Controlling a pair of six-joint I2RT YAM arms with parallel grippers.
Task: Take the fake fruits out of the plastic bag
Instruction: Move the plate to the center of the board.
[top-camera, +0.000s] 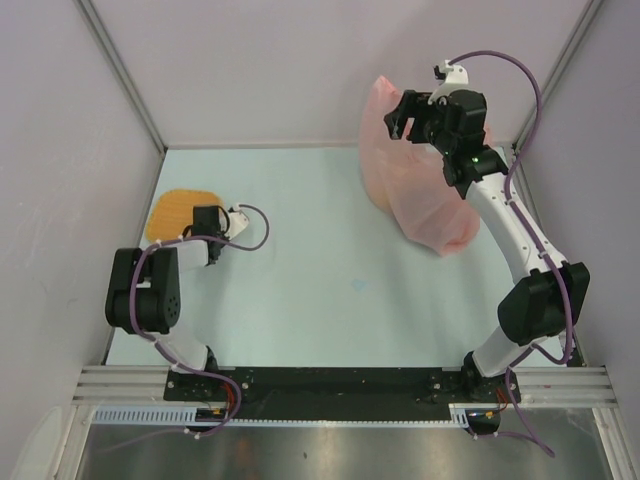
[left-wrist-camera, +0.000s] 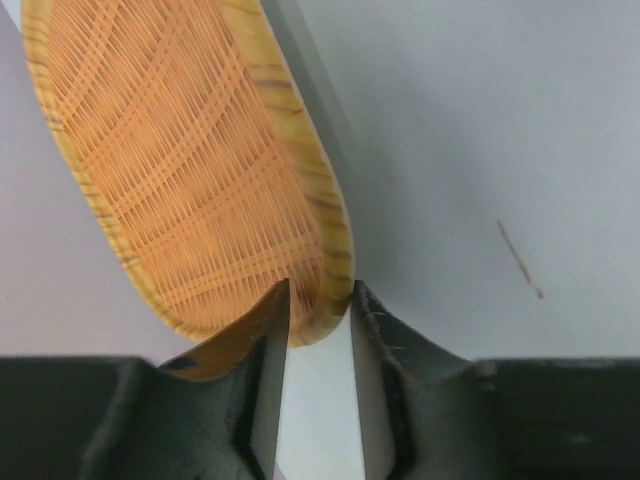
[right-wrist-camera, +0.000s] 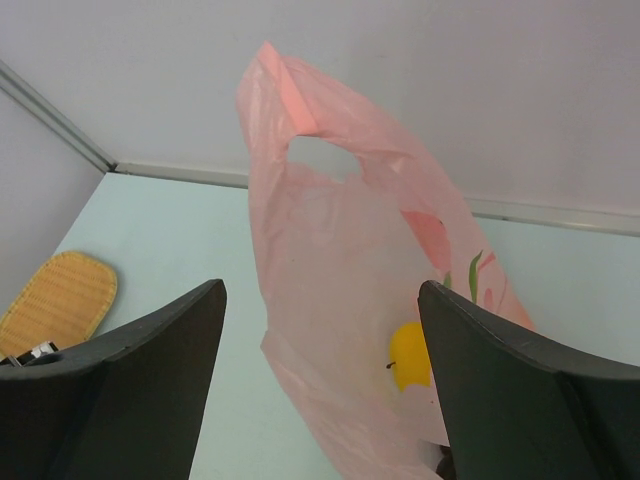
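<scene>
The plastic bag (top-camera: 415, 195), upright at far right, is flanked untouched by the wide-apart right gripper (right-wrist-camera: 320, 290) and could be toppled if its film is snagged. The woven tray (left-wrist-camera: 200, 150) is bracketed at its rim by the left gripper (left-wrist-camera: 320, 300); whether it is clamped cannot be told. The yellow fruit (right-wrist-camera: 410, 360) on the bag is only a print.

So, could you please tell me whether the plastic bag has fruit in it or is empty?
Cannot tell: the yellow fruit is only a print on the pink wall of the plastic bag.
</scene>
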